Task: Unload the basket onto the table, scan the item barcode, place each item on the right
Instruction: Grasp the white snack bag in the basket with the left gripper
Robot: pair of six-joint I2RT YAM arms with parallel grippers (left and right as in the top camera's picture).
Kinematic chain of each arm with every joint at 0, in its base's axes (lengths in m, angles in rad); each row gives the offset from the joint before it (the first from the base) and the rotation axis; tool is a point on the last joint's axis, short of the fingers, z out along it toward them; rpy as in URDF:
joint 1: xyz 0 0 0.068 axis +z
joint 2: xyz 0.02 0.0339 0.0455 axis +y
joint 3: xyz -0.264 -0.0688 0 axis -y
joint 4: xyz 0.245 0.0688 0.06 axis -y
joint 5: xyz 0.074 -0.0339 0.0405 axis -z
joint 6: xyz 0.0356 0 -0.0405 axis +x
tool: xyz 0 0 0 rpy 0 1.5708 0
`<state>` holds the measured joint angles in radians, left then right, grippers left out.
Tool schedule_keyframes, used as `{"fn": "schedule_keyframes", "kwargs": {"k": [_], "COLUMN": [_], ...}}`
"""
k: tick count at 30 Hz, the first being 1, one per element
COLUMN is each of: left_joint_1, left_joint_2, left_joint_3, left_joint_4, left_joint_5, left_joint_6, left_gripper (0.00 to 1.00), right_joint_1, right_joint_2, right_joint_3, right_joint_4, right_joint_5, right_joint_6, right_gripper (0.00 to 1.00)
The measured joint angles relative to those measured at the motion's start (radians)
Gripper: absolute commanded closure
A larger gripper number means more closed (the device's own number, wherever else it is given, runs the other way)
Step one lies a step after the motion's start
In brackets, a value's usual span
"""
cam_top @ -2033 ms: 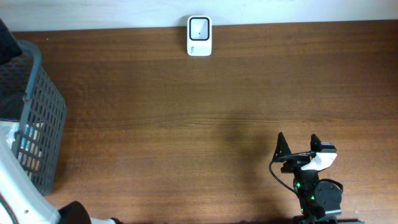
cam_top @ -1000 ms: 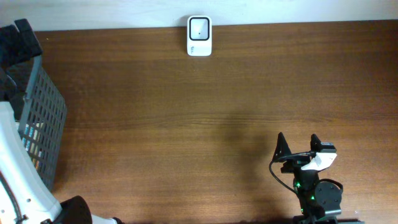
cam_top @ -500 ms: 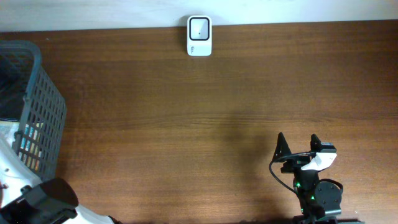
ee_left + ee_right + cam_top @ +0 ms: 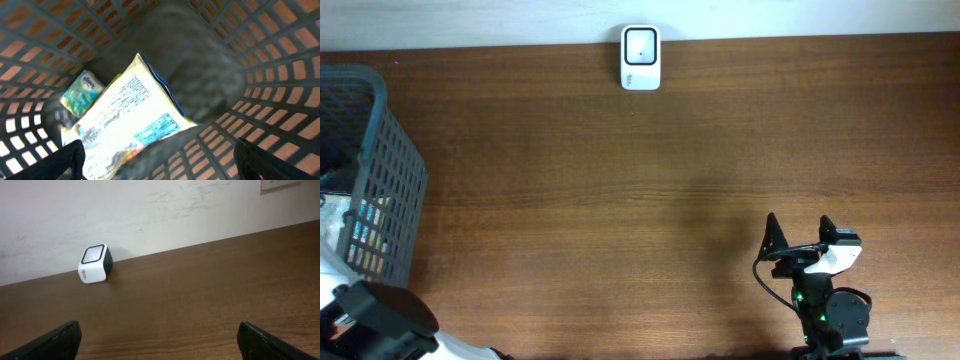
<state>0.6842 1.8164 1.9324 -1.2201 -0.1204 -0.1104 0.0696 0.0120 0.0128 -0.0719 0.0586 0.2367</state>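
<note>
Since a second ago the left arm has swung out of the far-left corner of the overhead view. Its dark body now sits at the near-left corner, below the grey basket. The right arm has not shifted.

Overhead: the basket stands at the left edge of the wooden table, with light-coloured contents showing through its mesh. The white scanner sits at the far edge, well apart from both arms. The right arm is at the near right, and the right fingers are spread and point toward the far edge. Nothing is between them. The left fingers cannot be made out from here.

Left wrist: the camera looks down into the basket. The left fingers show only as dark tips in the two lower corners. They are wide apart and hold and touch nothing. Below them a white packet with printed text and a blue label lies tilted on the basket floor. A small green tissue pack lies just beside it.

Right wrist: the right fingers are spread to both lower corners, with nothing held. They hover well above bare table and are aimed to the right of the scanner, which stands against the wall.
</note>
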Motion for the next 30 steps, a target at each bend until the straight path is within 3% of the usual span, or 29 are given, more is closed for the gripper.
{"fn": "schedule_keyframes", "kwargs": {"k": [30], "left_joint_1": [0.06], "left_joint_2": [0.026], "left_joint_3": [-0.091], "left_joint_4": [0.061], "left_joint_5": [0.061], "left_joint_6": [0.268], "left_gripper": [0.06], "right_joint_1": [0.0], "right_joint_2": [0.0], "right_joint_3": [0.0], "right_joint_4": [0.0], "right_joint_5": [0.0], "right_joint_6": [0.0], "right_gripper": [0.01]}}
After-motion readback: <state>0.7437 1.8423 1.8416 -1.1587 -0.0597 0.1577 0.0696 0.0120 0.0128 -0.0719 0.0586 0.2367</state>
